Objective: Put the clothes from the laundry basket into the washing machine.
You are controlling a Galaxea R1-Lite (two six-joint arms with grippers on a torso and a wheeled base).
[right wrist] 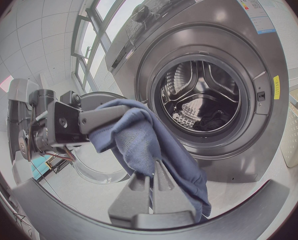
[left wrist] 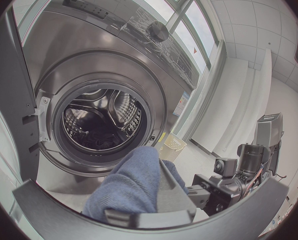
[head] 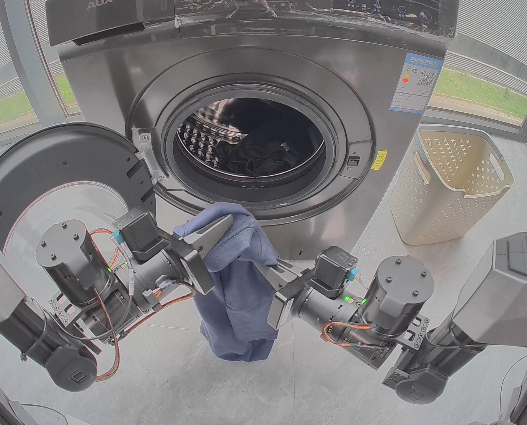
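Tho limp — blue knit garment [head: 238,307] w/ folds

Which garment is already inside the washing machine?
The black garment, lying in the drum; the blue garment hangs outside, below the opening.

Grey floor [head: 157,385] carries washing machine [head: 334,90] and laundry basket [head: 446,190] (cream, perforated).

Left end effector [head: 222,225] and right end effector [head: 270,270], tips near together, both tight on blue garment [head: 240,308]
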